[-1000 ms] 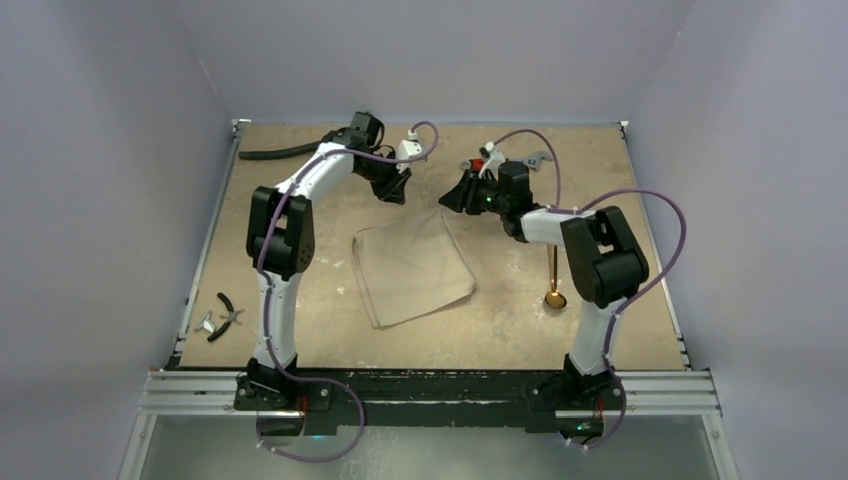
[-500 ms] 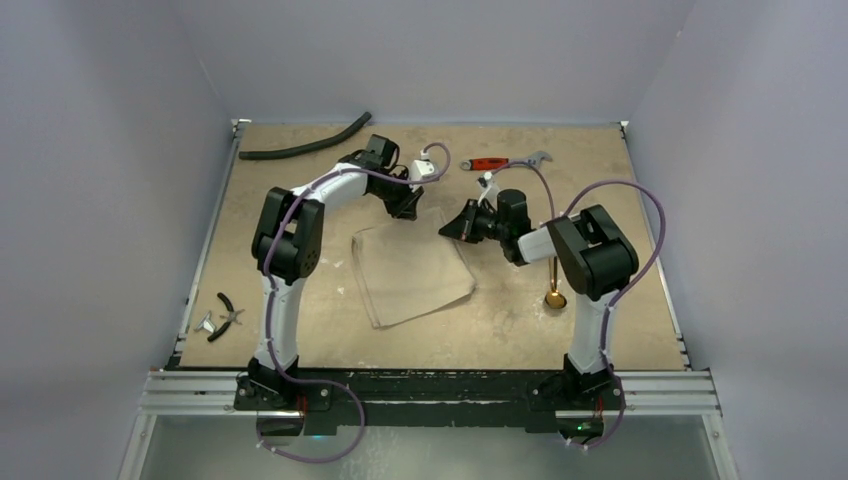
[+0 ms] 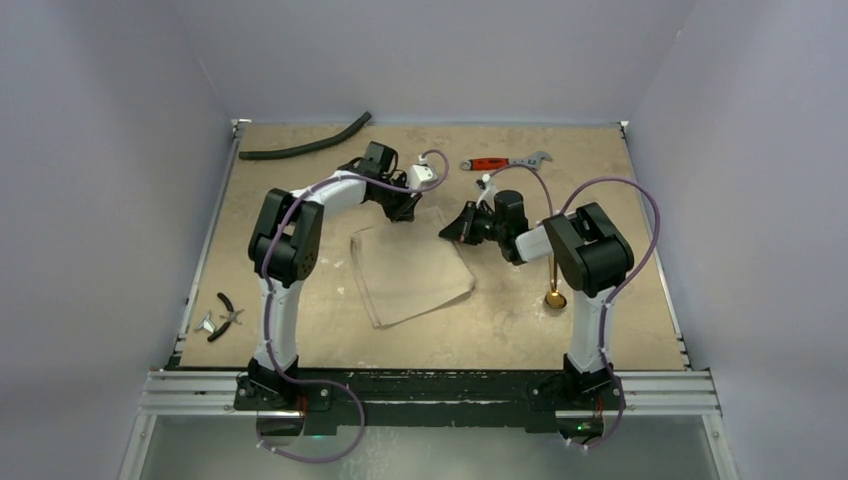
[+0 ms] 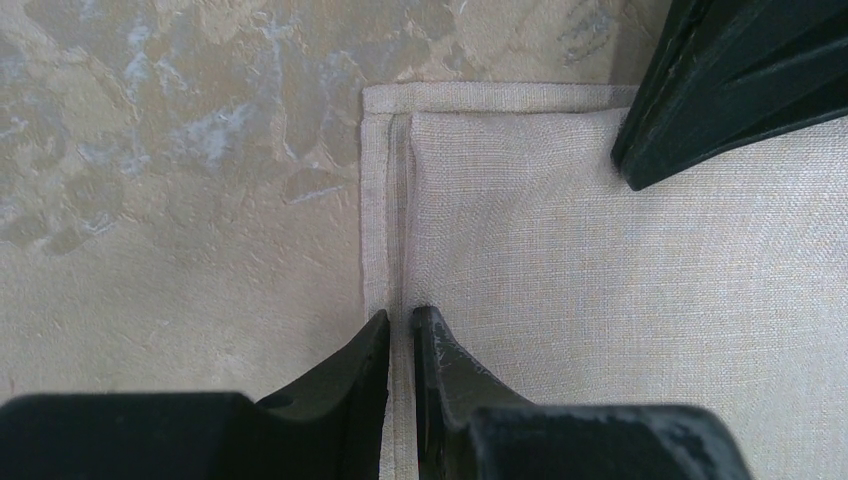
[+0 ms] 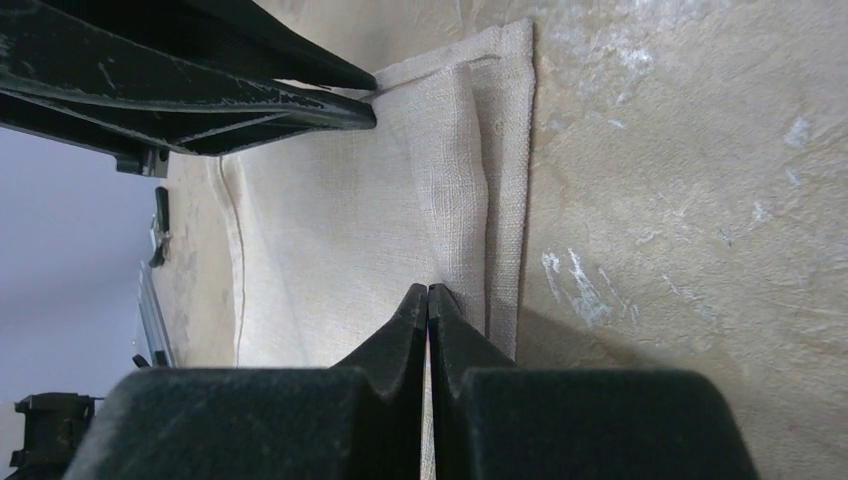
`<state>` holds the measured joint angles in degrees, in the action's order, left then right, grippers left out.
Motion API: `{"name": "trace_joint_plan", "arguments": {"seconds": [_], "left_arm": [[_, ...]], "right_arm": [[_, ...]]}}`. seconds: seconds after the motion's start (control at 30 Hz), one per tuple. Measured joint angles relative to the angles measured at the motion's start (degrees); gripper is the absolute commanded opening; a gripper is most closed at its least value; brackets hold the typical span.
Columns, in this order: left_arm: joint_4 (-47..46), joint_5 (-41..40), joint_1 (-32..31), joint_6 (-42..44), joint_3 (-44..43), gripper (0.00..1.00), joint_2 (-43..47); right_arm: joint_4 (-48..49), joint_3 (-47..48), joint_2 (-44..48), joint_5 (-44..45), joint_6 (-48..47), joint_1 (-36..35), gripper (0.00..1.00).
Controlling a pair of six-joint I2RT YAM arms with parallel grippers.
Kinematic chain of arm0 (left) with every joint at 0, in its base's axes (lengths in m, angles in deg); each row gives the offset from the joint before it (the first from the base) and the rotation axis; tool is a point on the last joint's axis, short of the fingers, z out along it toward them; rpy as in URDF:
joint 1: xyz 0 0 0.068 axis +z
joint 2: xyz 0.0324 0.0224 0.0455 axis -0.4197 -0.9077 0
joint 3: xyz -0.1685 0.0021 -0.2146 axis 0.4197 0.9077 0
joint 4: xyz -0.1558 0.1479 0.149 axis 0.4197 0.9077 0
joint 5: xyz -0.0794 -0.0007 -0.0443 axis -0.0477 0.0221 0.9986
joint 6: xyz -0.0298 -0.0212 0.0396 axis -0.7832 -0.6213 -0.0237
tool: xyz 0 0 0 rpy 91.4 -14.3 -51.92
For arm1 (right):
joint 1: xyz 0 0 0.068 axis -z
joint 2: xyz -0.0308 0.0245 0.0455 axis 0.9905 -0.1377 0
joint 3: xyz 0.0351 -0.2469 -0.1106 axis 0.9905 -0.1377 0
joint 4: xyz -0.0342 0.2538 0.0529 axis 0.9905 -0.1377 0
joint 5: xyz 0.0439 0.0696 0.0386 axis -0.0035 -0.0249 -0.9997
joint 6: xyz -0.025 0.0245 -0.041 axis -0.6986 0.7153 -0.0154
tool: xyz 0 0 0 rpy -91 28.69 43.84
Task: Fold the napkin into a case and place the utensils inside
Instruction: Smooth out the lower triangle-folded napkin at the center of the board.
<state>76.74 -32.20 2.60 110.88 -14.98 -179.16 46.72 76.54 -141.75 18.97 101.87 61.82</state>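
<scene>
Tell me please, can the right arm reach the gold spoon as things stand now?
Probably not at once. The right tool is shut on a fold of the napkin, and the spoon lies close under that arm's own elbow. It would likely need to let go and pull back first.

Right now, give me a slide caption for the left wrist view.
Left tool slightly open over the hemmed edge of the beige cloth napkin near its corner on the mottled tan tabletop.
</scene>
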Motion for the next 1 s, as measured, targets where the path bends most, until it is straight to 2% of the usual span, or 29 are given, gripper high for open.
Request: {"name": "trace_joint_plan", "arguments": {"seconds": [0.17, 0.3, 0.43, 0.73, 1.0], "left_arm": [[-0.7, -0.2, 0.0, 0.0, 0.5, 0.14, 0.3], [-0.7, -0.3, 0.0, 0.0, 0.5, 0.14, 0.3], [-1.0, -0.3, 0.0, -0.3, 0.8, 0.15, 0.4], [-1.4, -0.9, 0.0, -0.5, 1.7, 0.24, 1.4], [6.6, -0.5, 1.3, 1.7, 3.9, 0.25, 8.3]], "right_arm": [[-1.4, 1.9, 1.0, 1.0, 0.2, -0.3, 0.06], [-2.0, 7.6, 0.6, 0.9, 0.5, -0.8, 0.05], [-1.0, 12.6, -2.4, 0.7, 0.9, -1.1, 0.03], [-2.4, 17.3, -11.3, 0.2, 1.5, -1.1, 0.0], [-2.9, 17.8, -11.2, 3.5, 1.2, -1.3, 0.0]]}}
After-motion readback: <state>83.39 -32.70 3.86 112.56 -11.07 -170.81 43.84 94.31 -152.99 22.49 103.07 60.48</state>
